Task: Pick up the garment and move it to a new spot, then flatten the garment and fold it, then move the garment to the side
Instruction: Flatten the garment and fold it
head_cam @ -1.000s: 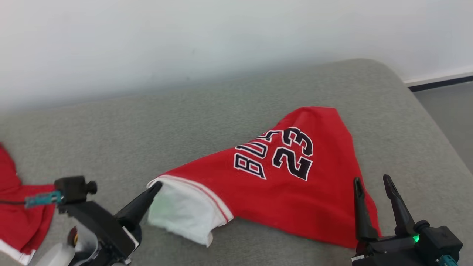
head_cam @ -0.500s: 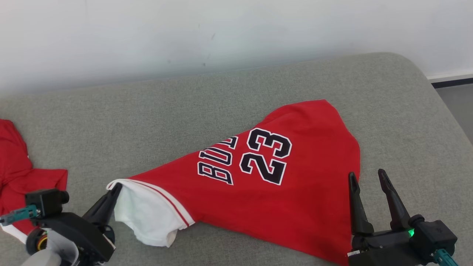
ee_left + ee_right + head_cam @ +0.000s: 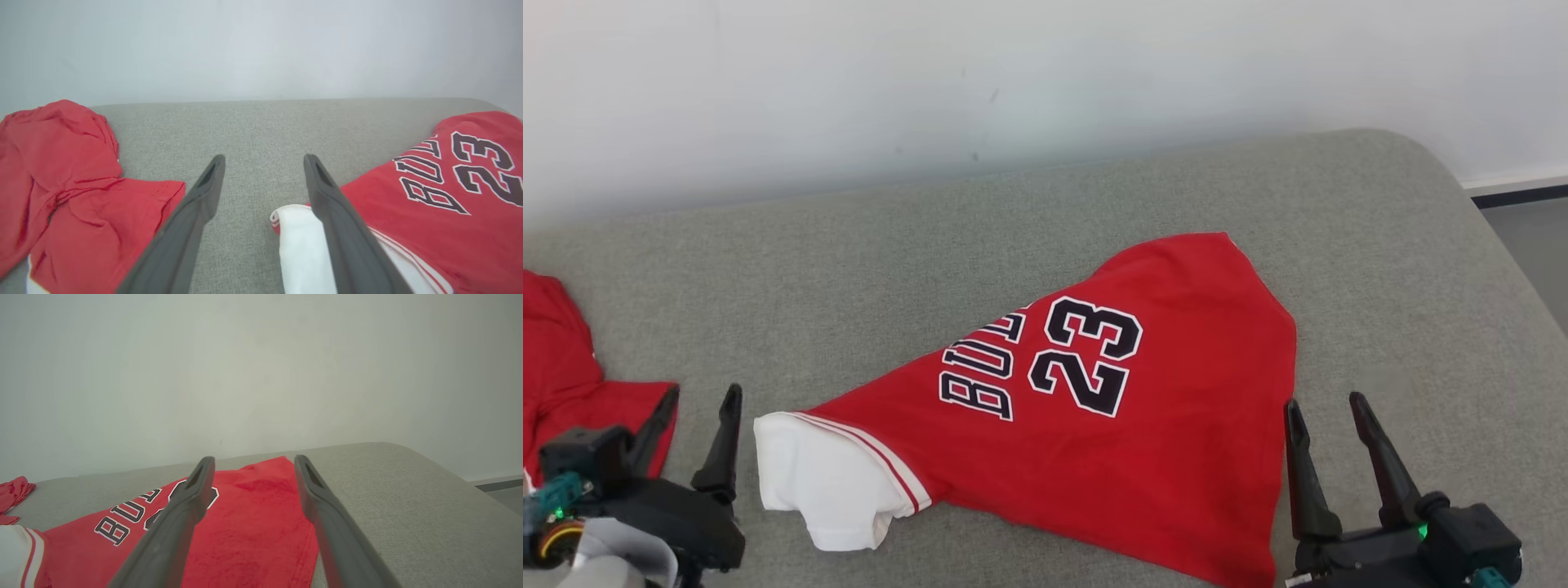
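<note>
The garment (image 3: 1111, 441) is a red jersey with "BULLS 23" in black and a white end (image 3: 817, 482) at its lower left. It lies loosely spread on the grey cushion (image 3: 931, 245). My left gripper (image 3: 703, 392) stands open just left of the white end, apart from it, with nothing between its fingers. In the left wrist view the left gripper (image 3: 264, 159) is open over bare cushion, with the garment (image 3: 429, 212) beside its right finger. My right gripper (image 3: 1324, 403) is open at the garment's right edge; the right wrist view shows the right gripper (image 3: 254, 460) open above the garment (image 3: 253, 522).
A second red cloth (image 3: 572, 384) lies crumpled at the cushion's left end, beside my left gripper; the same cloth (image 3: 81, 196) appears in the left wrist view. A pale wall runs behind the cushion. The cushion's rounded right end drops to grey floor (image 3: 1527, 237).
My left gripper has let go of the garment's white end, opened and drawn off to the left. The white end now lies on the cushion. The head camera has shifted.
</note>
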